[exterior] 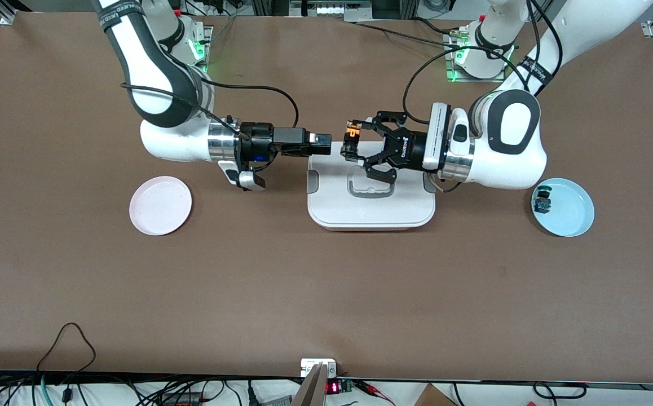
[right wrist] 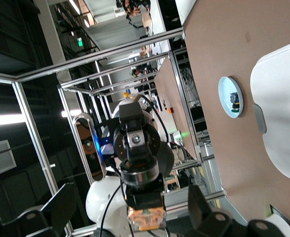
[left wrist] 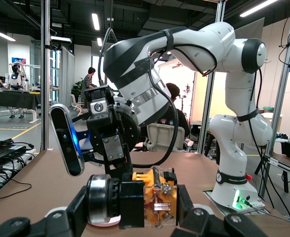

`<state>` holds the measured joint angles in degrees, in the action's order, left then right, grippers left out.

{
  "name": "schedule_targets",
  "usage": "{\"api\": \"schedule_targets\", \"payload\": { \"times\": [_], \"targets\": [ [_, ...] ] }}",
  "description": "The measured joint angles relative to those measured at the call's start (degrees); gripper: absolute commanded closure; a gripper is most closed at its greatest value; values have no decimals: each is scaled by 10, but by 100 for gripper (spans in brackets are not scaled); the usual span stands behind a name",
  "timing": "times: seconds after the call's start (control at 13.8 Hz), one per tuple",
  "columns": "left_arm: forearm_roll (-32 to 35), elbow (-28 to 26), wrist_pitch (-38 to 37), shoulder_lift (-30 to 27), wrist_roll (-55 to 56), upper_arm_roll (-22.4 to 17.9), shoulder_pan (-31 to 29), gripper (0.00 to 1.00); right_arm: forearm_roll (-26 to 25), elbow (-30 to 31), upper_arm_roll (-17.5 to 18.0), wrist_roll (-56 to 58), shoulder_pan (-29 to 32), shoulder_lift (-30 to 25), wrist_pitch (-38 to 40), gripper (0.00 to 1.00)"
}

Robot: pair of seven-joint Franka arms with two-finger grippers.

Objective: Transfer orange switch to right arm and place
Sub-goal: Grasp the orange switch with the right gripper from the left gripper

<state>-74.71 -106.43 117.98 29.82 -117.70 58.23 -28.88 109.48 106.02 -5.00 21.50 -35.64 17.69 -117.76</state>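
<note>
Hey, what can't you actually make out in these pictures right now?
- Front view: the small part on the blue plate is too small to identify.
- Front view: the switch's orange cap is partly hidden by the right gripper's fingers.
- Right wrist view: the right gripper's own fingers are cut off.

arms: white shells, dark grey bands | wrists: silver rings | cables: black | bases: green lights

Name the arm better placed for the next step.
Right: its right gripper faces the orange switch, jaws open, over the white container. The left gripper already holds the switch.
</note>
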Motion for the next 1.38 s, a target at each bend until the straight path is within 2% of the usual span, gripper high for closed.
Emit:
{"api": "schedule_targets", "payload": {
  "times": [0.29, 1.38],
  "targets": [
    [0, 0, 0, 0, -1, 0, 0, 99, 10, 0, 0, 15, -22, 0, -34, 0],
    [0, 0, 0, 0, -5, 0, 0, 99, 11, -1, 0, 17, -30, 1, -49, 5]
  ]
}}
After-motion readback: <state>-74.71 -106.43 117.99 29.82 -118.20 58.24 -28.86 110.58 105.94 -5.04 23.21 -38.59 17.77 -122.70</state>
